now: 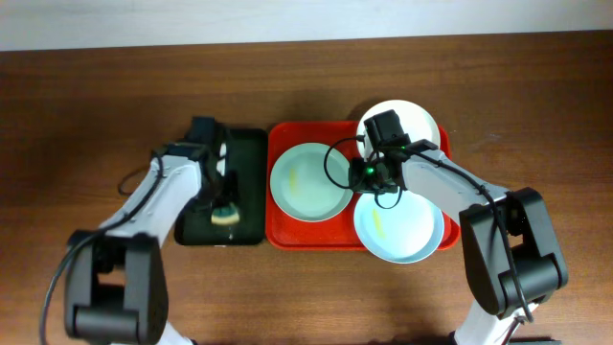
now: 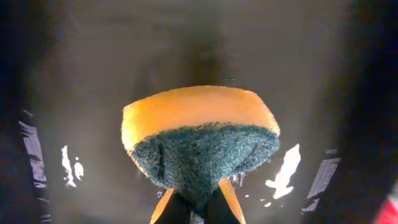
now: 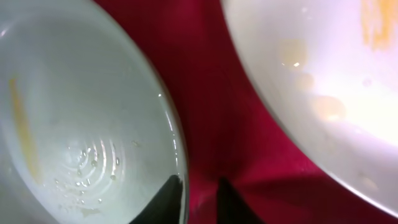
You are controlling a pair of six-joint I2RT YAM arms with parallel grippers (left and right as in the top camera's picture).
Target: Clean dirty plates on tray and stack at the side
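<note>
Three plates lie on the red tray [image 1: 287, 235]: a mint one [image 1: 308, 182] at left, a white one [image 1: 414, 120] at the back, and a pale one [image 1: 402, 230] with a yellow smear at front right. My right gripper [image 1: 369, 174] hangs where they meet. In the right wrist view, my right gripper [image 3: 198, 179] is nearly shut and straddles the rim of a wet, smeared plate [image 3: 81, 124], one finger inside it and the other over the red tray [image 3: 205, 81]. My left gripper [image 2: 198, 194] is shut on a yellow-and-green sponge [image 2: 199, 124].
A dark green tray [image 1: 247, 153] lies just left of the red one, with my left gripper [image 1: 222, 203] and the sponge [image 1: 226, 217] over it. A second plate [image 3: 323, 81] with a yellow smear lies close to the right of my right fingers. Bare wooden table [image 1: 96, 96] surrounds both trays.
</note>
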